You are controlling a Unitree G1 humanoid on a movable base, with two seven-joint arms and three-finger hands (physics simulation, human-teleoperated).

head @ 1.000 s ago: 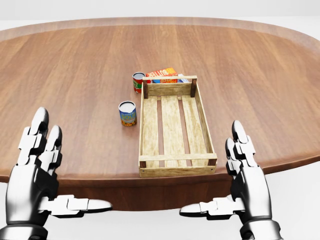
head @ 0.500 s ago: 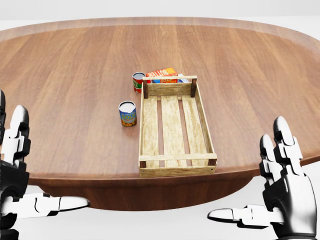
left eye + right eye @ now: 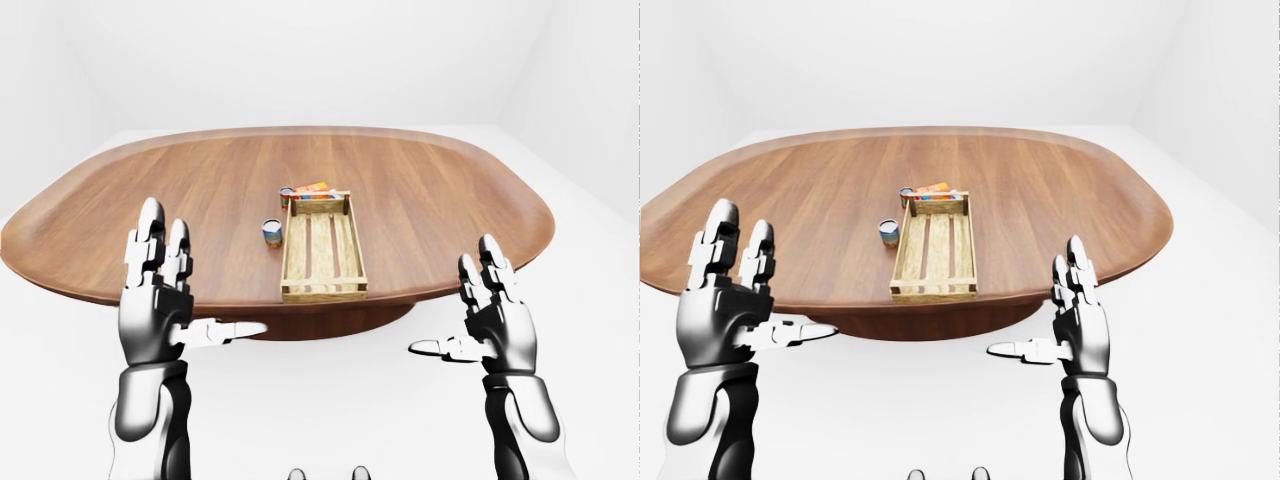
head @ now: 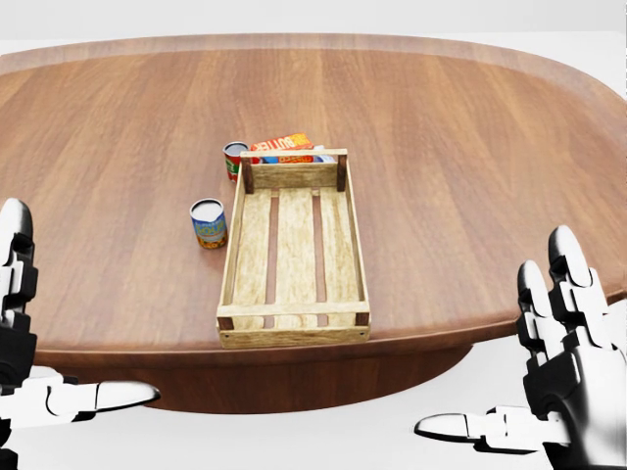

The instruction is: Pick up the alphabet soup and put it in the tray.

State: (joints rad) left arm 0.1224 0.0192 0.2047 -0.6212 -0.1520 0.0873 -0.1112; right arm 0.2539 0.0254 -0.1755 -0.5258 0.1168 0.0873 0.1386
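Both hands open (fingers spread) | alphabet soup [image 4: 208, 223] well apart, beside tray [image 4: 292, 323]

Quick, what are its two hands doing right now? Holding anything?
Left hand: open, fingers spread, holding nothing.
Right hand: open, fingers spread, holding nothing.

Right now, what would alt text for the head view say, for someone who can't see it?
An empty wooden tray lies on a brown table, with one can just left of it and another can and a box at its top end. Two open silver robot hands, the left and the right, hang at the bottom corners, touching nothing.
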